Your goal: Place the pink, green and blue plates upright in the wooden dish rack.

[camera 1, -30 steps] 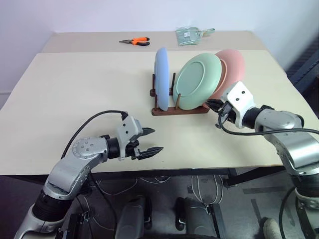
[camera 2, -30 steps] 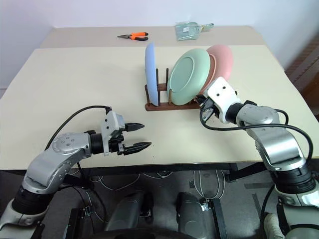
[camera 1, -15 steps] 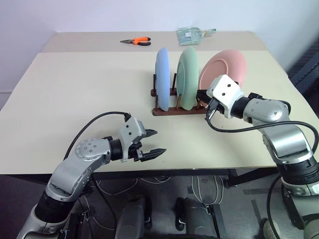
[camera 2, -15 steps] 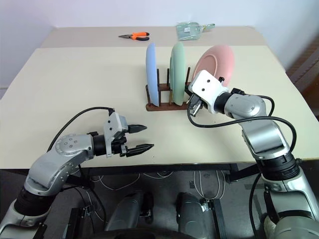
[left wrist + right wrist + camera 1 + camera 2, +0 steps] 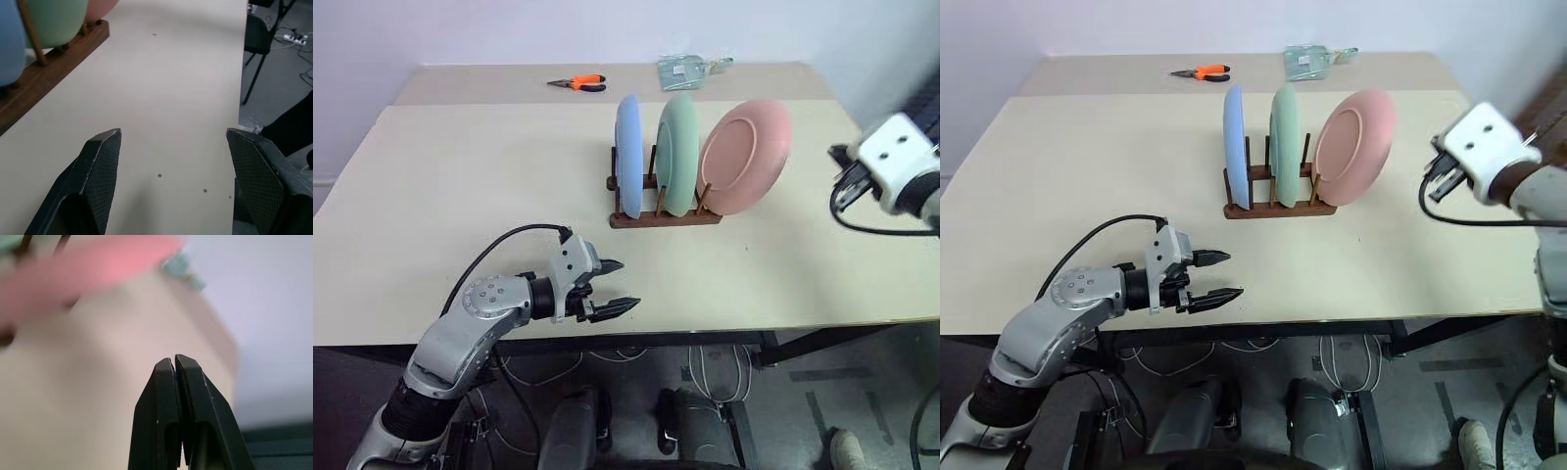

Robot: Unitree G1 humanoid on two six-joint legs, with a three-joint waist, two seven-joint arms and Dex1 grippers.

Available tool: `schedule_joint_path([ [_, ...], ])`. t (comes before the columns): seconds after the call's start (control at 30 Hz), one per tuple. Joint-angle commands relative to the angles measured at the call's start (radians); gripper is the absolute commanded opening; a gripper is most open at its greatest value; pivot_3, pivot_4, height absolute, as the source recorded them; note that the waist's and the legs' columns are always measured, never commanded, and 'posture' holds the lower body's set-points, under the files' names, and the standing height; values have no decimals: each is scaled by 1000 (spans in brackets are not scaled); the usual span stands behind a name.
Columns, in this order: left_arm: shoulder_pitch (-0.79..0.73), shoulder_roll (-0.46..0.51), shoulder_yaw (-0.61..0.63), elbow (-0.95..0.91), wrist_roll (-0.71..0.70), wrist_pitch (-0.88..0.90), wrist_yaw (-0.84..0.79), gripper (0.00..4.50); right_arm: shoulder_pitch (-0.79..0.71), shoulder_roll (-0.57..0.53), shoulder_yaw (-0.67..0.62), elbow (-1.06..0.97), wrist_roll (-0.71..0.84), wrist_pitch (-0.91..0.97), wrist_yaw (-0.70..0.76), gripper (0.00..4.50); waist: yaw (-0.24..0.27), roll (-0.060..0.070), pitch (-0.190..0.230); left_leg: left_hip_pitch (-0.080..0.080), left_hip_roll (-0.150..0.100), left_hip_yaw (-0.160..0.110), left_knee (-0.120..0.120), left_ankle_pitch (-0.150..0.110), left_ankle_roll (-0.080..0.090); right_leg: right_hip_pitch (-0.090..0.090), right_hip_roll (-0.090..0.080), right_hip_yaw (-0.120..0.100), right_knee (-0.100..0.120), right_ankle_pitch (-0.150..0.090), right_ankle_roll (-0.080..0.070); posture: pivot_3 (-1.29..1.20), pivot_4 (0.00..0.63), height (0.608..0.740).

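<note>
A wide beige table (image 5: 460, 176) is seen, with a second table butted against its far edge. Near the middle of the near table the wooden dish rack (image 5: 666, 217) is set, and all three plates are held in it: the blue plate (image 5: 628, 157) upright at the robot's left end, the green plate (image 5: 677, 154) upright just beside it, and the pink plate (image 5: 745, 157) at the right end, tilted with its face turned toward the camera. The left gripper (image 5: 617, 290) is held over the near table edge, well apart from the rack, its fingers spread wide with nothing between them. The right gripper (image 5: 175, 367) is seen off to the right of the plates, fingers pressed together and empty. On the far table orange-handled pliers (image 5: 579, 82) and a clear dustpan (image 5: 685, 70) are noted.
</note>
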Motion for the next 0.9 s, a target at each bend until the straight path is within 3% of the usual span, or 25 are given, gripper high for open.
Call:
schedule_joint_path([
  [0.03,-12,-2,6,-15,-4,-20,2,3525,-44,33,56,38,-38,-105,-1,66,-3,1,0,0,0,0,0,0,0,0,0,0,0,0,0,0,150,740],
  [0.2,7,9,27,-34,-11,-6,16,3525,-112,98,90,-16,-3,-90,22,66,-10,1,0,0,0,0,0,0,0,0,0,0,0,0,0,0,150,740],
  [0.5,19,5,24,-39,-10,-5,37,3525,-39,76,51,-15,-19,-95,34,66,9,0,0,0,0,-2,1,0,0,1,-1,-1,-1,0,0,0,150,740],
  [0.73,56,60,154,83,37,-48,82,3525,55,59,-97,145,16,-157,-7,66,7,1,0,0,-1,-2,1,0,0,2,-1,-2,-1,0,0,0,150,740],
  [0.9,114,127,246,224,80,-155,62,3525,99,121,-254,139,242,-60,83,66,-5,1,0,1,0,-1,0,0,-1,2,0,-2,0,0,0,0,150,740],
])
